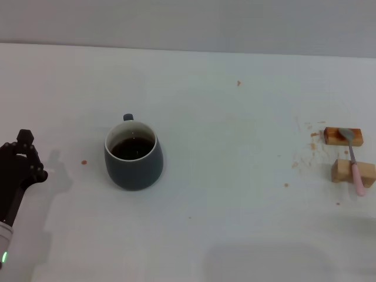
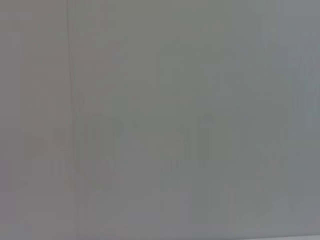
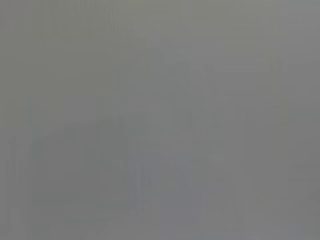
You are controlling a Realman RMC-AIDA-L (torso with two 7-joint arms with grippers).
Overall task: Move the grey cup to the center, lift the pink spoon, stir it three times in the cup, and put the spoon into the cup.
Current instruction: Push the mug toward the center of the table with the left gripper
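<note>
The grey cup [image 1: 134, 154] stands upright on the white table [image 1: 235, 205], left of the middle, its loop handle turned to the far side and dark brown liquid well up inside. It looks like glazed ceramic: stiff, fairly heavy for its size, smooth and likely slippery, and breakable if knocked over. With the liquid that high, I judge it wants a slow, level slide rather than a lift, taken across the body or rim wall, or by the handle if the fingers can reach round to it. The left gripper [image 1: 23, 157] sits low at the left edge of the head view, near the cup but apart from it and holding nothing; whether its fingers are spread or closed I cannot tell. The pink spoon [image 1: 354, 161] lies well apart at the far right, bridging two tan wooden blocks [image 1: 348, 154], metal bowl on the farther block and pink handle overhanging the nearer one. It seems light, thin and rigid; the raised handle between or past the blocks is the natural place to pinch it. The right gripper is out of sight, and both wrist views show only blank grey.
</note>
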